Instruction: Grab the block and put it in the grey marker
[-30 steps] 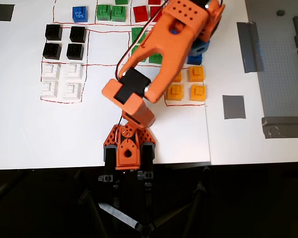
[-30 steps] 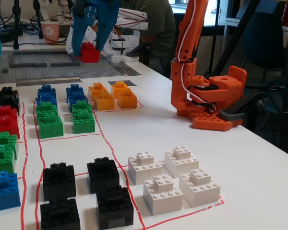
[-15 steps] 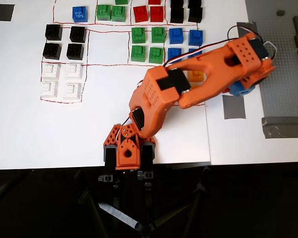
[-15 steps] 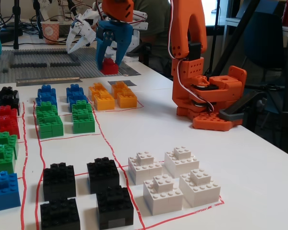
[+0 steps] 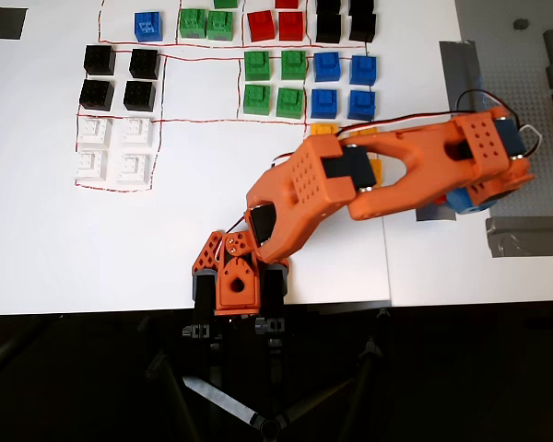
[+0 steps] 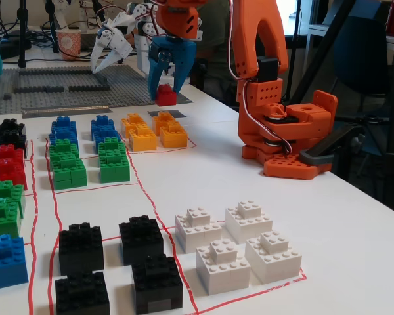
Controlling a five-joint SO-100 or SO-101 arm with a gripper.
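Note:
In the fixed view my gripper [image 6: 166, 90] has blue jaws pointing down, shut on the red block [image 6: 165, 97] at the far end of the white table. The block hangs at or just above the tabletop, just beyond the grey marker [image 6: 178, 113], a small flat patch behind the orange-yellow blocks [image 6: 152, 131]. In the overhead view the gripper [image 5: 468, 199] is at the right, and the block is hidden under it. The grey marker [image 5: 430, 215] peeks out just left of the gripper there, partly covered by the arm.
Groups of blue [image 6: 85, 130], green [image 6: 88, 161], black [image 6: 111, 252], white [image 6: 233, 246] and other red blocks [image 6: 10, 164] fill red-outlined boxes. The arm's base [image 6: 285, 138] stands at the right. A grey studded baseplate [image 6: 65, 85] and a white gripper [image 6: 111, 42] lie beyond.

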